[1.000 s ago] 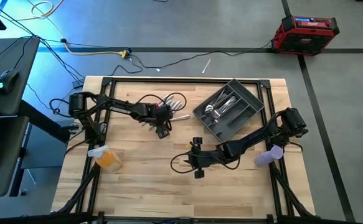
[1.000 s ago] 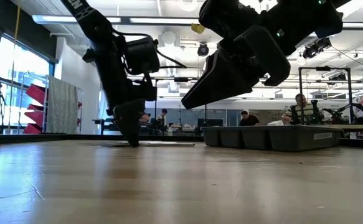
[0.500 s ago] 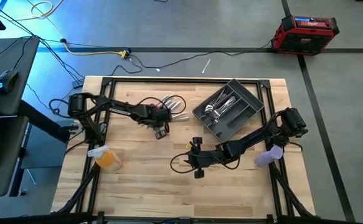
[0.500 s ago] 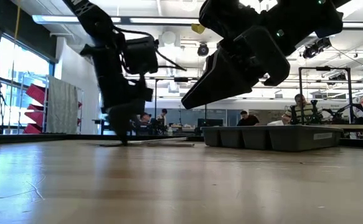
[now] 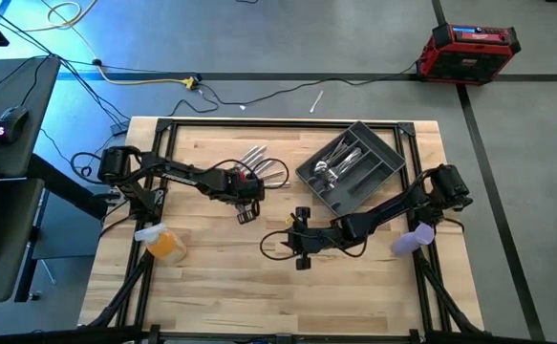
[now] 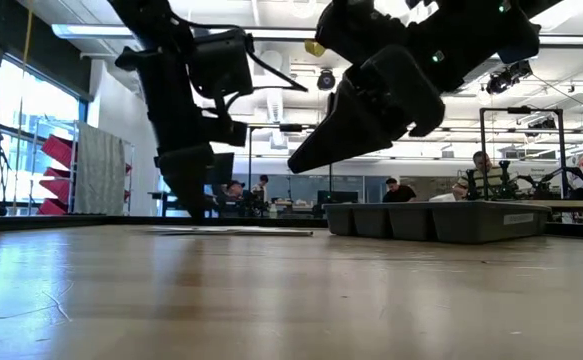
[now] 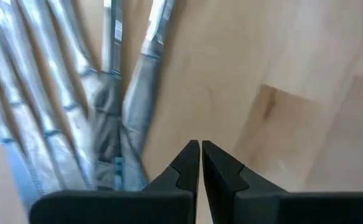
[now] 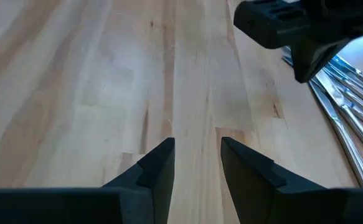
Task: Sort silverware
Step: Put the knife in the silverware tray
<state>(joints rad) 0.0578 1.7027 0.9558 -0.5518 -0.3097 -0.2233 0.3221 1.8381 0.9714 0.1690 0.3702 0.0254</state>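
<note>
Loose silverware [image 5: 265, 164] lies in a fan on the wooden table at the far middle, and it shows close up in the left wrist view [image 7: 75, 93]. More silverware [image 5: 340, 162] lies in the dark grey tray [image 5: 378, 170] at the far right. My left gripper [image 5: 245, 214] hangs just near of the loose pile, shut, with nothing between its fingers [image 7: 200, 149], and it is clear of the table [image 6: 196, 208]. My right gripper [image 5: 300, 241] hovers open over bare wood at the table's middle [image 8: 197, 146].
An orange object [image 5: 163, 241] stands near the table's left edge and a purple one [image 5: 414, 239] near the right edge. A black frame [image 5: 259, 122] runs round the tabletop. People sit in the room beyond the tray [image 6: 451, 220].
My left gripper has risen off the table beside the loose silverware and drawn toward the near edge, its fingers coming together on nothing. The silverware stays lying on the table.
</note>
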